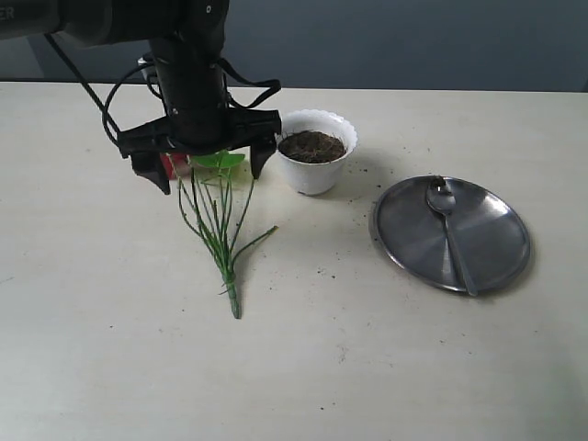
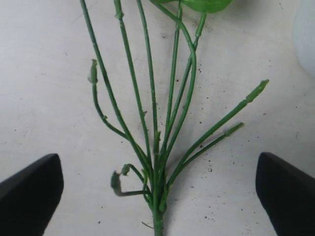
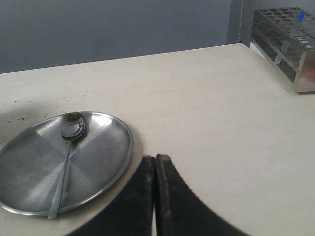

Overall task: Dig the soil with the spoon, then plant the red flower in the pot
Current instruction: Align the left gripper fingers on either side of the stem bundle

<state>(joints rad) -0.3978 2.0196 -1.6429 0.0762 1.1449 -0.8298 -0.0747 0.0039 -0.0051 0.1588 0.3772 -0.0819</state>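
Note:
The red flower lies flat on the table, its red petals and green leaves mostly hidden under my left gripper. That gripper hovers wide open over the flower's top end. In the left wrist view the green stems run between the two spread fingers, untouched. The white pot stands just right of this gripper, with dark soil inside. On the round steel plate rests the spoon, bits of soil on its bowl. My right gripper is shut on nothing beside the plate.
Soil crumbs are scattered on the table between pot and plate. A metal test-tube rack stands at the table's far corner in the right wrist view. The table's back edge runs behind the pot.

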